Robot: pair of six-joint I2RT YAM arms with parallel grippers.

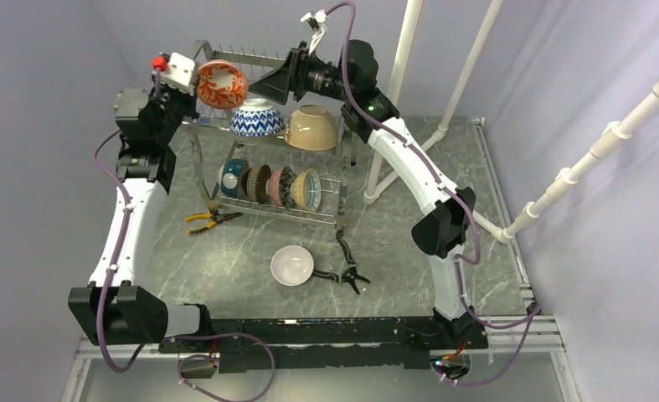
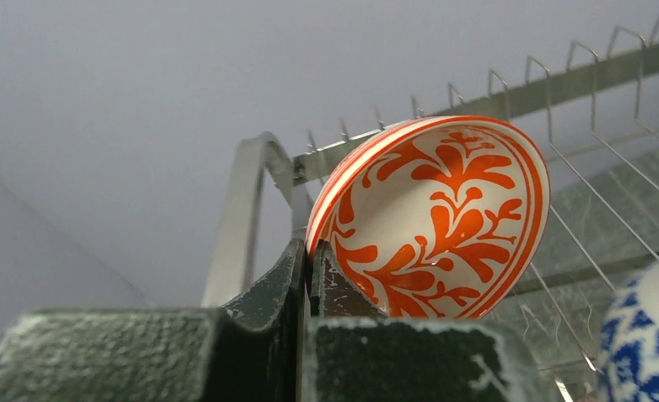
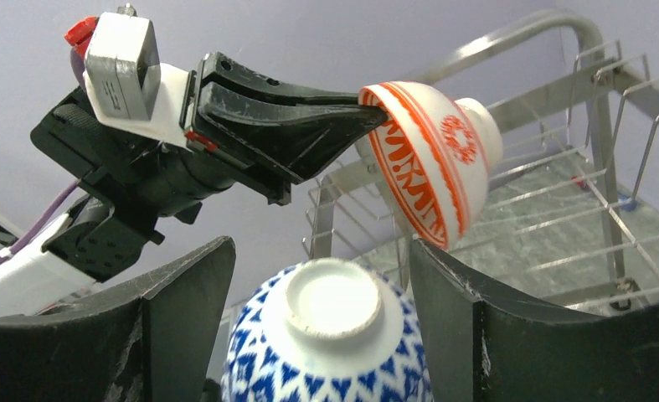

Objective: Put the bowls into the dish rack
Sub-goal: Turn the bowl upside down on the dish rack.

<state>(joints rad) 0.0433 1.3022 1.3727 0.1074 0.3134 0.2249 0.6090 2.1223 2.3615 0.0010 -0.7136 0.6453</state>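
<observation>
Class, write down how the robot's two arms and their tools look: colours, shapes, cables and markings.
The left arm and right arm have white curved links joined by chunky black joints, with purple cables running along them. The left tool and right tool have black wedge-shaped fingers, scuffed pale. A white block with a red knob sits behind the left tool. A green light glows on the right arm.

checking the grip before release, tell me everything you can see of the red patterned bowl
The red patterned bowl is small, round and looks like glazed ceramic: white, with an orange-red leafy scroll inside, red bands and motifs outside, and a plain white foot ring. No chips show. It is tipped on its side at the left end of the dish rack's top tier. The left gripper pinches its rim, jaws shut on the wall. Whether it rests on the rack wires cannot be told.
</observation>
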